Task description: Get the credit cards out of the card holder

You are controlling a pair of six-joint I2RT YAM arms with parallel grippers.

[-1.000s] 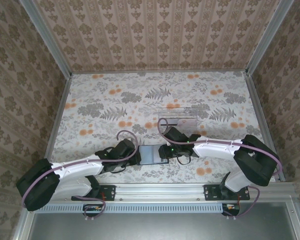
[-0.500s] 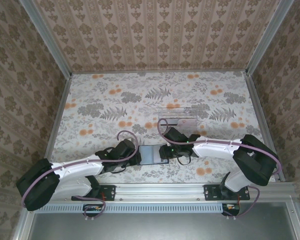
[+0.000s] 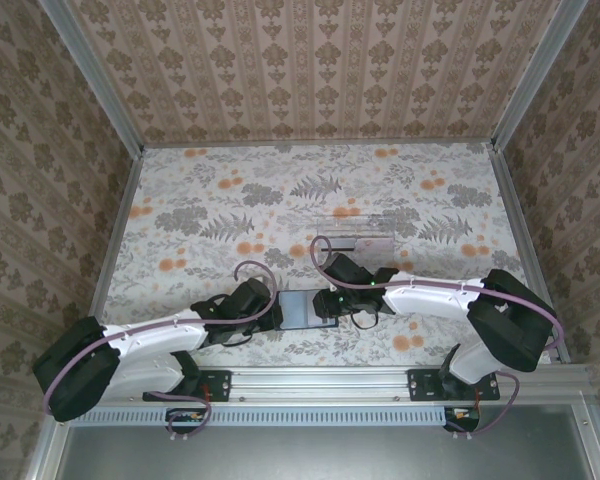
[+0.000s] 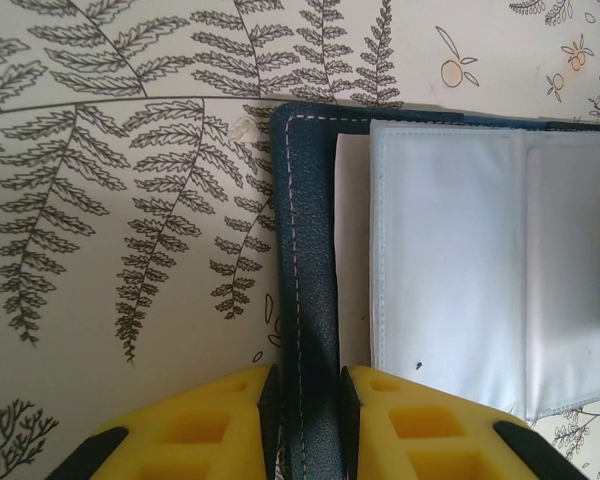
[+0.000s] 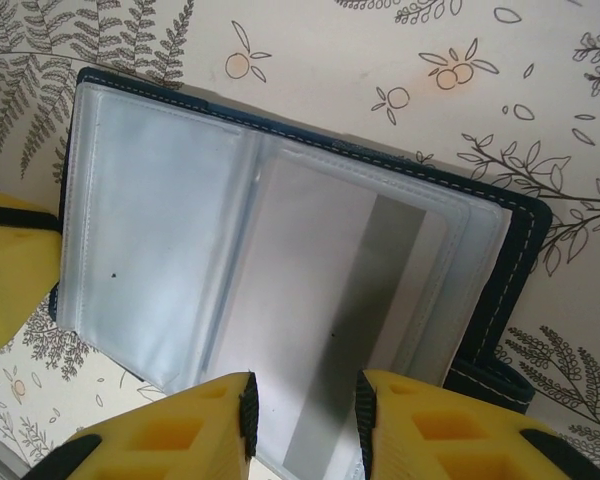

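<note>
Top external view: the small dark navy bifold card holder (image 3: 302, 308) lies open on the floral-printed desk (image 3: 210, 200), close to its front edge. It sits between the left claw (image 3: 272, 312) and the right claw (image 3: 326, 303), which reach it from either side. A clear plastic rectangular tray (image 3: 358, 236) sits farther back, apart from them.

Left wrist view: the left claw (image 4: 305, 400) has its yellow fingers (image 4: 210, 420) drawn narrow against both sides of the white-stitched navy edge of the card holder (image 4: 302, 250), gripping it. Just inside that edge, a strip of a pale whitish card (image 4: 352, 250) shows beside the clear plastic sleeves (image 4: 450, 260).

Right wrist view: the card holder (image 5: 520, 250) is spread flat with its sleeves (image 5: 150, 230) facing up. One sleeve holds a pale card with a grey stripe (image 5: 350, 310). The right claw (image 5: 305, 425) stands with its fingers a narrow gap apart over the near edge of that sleeve. Whether it pinches anything I cannot tell. A small navy tab (image 5: 490, 385) juts from the card holder's right edge.
</note>
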